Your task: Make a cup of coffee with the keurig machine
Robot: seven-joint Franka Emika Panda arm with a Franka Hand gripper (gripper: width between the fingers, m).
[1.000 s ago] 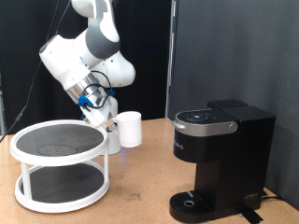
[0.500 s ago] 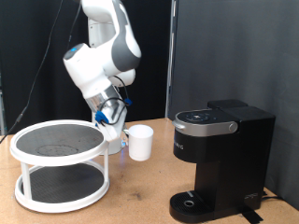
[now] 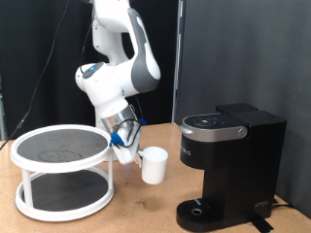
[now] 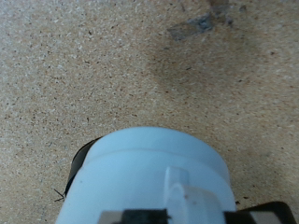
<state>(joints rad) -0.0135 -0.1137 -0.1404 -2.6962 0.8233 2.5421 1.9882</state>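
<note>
White cup [image 3: 154, 165] pinched in my gripper [image 3: 129, 149], carried above table [image 3: 146, 209], between two-tier rack [image 3: 62, 173] and keurig machine [image 3: 229, 167]. Drip base bare; lid shut. Brewing not begun.

light: even, bright | background: dark | wrist view: close foreground blurred, soft shadow

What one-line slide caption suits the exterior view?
Gripper carries the cup above the table, between the two-tier stand and the keurig machine.
</note>
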